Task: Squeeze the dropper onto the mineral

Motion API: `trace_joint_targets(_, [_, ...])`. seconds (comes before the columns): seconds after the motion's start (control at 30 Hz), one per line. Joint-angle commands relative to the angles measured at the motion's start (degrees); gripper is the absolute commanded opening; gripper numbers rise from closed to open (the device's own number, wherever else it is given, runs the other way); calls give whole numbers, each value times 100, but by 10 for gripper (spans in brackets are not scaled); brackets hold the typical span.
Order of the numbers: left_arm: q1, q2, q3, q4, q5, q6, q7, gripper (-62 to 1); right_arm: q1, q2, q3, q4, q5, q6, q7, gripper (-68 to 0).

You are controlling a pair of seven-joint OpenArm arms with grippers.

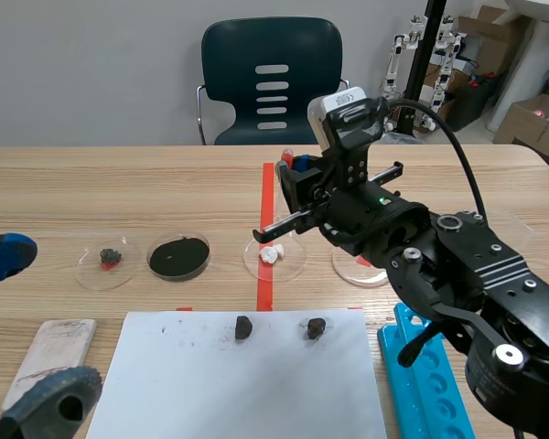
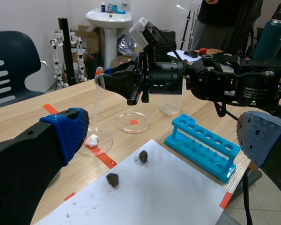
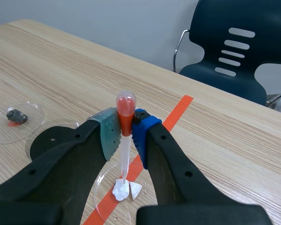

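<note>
Leave the left end effector [image 2: 166,136] spread and idle at the near left of the bench [image 1: 91,183]. Hold the dropper [image 3: 124,145] upright, tip right over the white mineral [image 3: 124,190] in its clear dish [image 3: 100,180] on the tape line [image 1: 266,197]. Tighten the right end effector [image 3: 125,131], pinching the red bulb [image 3: 125,104], gently for single drops.

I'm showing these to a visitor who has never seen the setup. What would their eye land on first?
The right gripper, shut on an upright dropper with an orange bulb, its tip pointing down at the white mineral in a clear dish on the orange tape. Nearer the robot, two dark stones lie on a white sheet.
</note>
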Motion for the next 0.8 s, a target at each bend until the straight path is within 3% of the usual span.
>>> trace_joint_targets(0.0, [-2,44,17,50,-42,-13,-98,14,160,-20,4,28,22,2,85,-596])
trace_joint_targets(0.77, [-2,44,17,50,-42,-13,-98,14,160,-20,4,28,24,-2,87,-671])
